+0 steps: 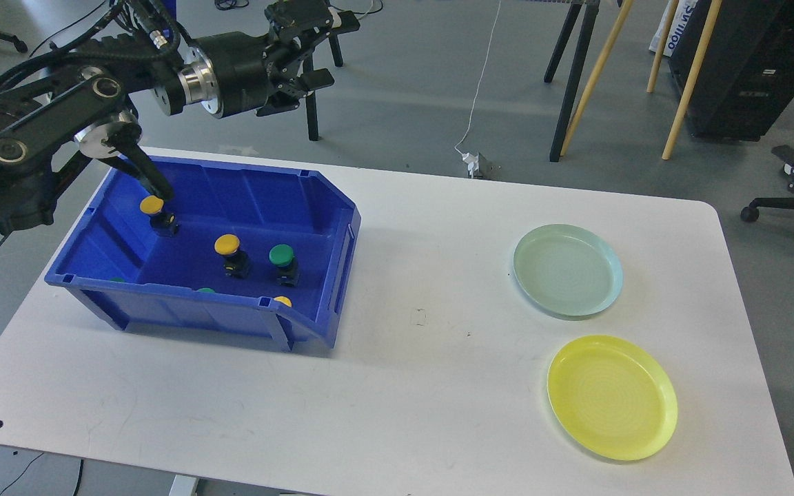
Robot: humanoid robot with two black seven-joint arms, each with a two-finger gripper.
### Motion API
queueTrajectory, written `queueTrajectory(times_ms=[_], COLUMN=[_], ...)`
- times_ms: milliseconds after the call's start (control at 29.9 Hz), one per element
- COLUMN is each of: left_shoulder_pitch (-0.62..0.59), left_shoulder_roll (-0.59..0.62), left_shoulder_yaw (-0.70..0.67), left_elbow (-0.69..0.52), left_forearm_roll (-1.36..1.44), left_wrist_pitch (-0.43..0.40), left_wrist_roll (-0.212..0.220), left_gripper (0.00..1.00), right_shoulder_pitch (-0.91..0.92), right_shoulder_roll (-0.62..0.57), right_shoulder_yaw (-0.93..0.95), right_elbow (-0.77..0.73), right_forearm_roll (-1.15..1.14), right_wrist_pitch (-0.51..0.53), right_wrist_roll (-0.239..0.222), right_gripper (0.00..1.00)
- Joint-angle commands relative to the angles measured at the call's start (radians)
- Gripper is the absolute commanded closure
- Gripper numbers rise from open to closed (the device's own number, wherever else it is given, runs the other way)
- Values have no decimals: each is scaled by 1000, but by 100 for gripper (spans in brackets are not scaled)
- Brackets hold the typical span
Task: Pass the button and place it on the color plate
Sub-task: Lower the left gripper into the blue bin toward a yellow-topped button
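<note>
Since the left hand (307, 45) hangs spread and empty above the blue plastic bin (342, 227), lower it squarely over one yellow-capped push button (227, 244), clear of neighbours.

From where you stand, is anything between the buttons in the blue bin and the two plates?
Yes: the blue bin's own right wall stands between the buttons, such as the green one, and the plates. Beyond it, the white table shows bare up to the green plate and yellow plate.
</note>
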Motion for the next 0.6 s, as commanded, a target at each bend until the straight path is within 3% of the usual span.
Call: queueTrajectory(times_ms=[0,100,167,301,367,434,568], left_shoulder_pitch=[8,10,10,-10,-13,-13,-13], left_shoulder_roll=[0,-5,-2,23,23,-26,-86], left_shoulder_yaw=[-8,-19,-47,-85,-100,-116,-120], left_elbow=[6,10,8,61,146,219,221], left_forearm_roll=[6,8,-15,-37,-42,-48,-49], left_wrist_pitch=[0,0,0,0,0,0,0], left_wrist_roll=[-12,-18,-45,-70,-84,-123,-125], left_gripper=[0,0,0,0,0,0,1], right_shoulder_pitch=[0,1,3,3,3,-2,-49], right_shoulder_roll=[8,37,42,31,33,33,2], right_shoulder_yaw=[6,7,9,4,1,-5,-77], right_elbow=[2,-5,-5,-12,-27,-28,-21], right_forearm_roll=[8,5,5,1,2,4,-4], right_wrist_pitch=[0,0,0,0,0,0,0], right_wrist_roll=[40,106,138,140,140,137,136], right_gripper=[1,1,1,1,1,1,1])
